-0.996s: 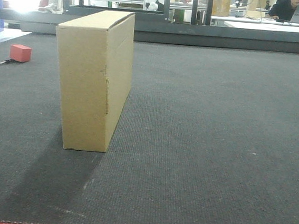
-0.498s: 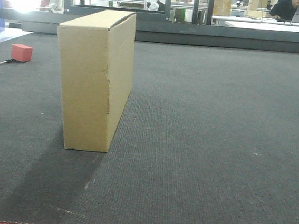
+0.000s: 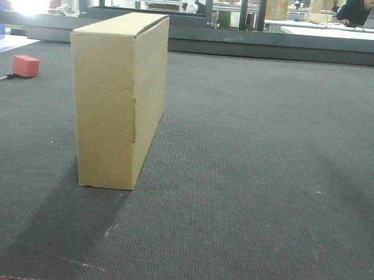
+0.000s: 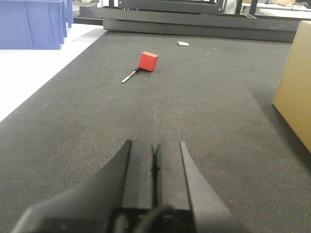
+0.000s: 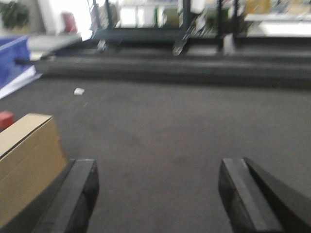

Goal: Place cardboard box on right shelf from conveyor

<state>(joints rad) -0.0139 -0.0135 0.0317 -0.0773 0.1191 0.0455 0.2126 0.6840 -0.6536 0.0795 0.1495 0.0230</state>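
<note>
So, up close: left hand (image 4: 154, 145) clenched shut, nothing btwn fingers. Right hand (image 5: 158, 170) spread wide, empty; cardboard box (image 3: 114, 100) at lower left of its view, just beside one finger. Front view: box upright on conveyor (image 3: 268, 187), left of ctr. Small red block (image 3: 26, 65) far back, upper left.
</note>
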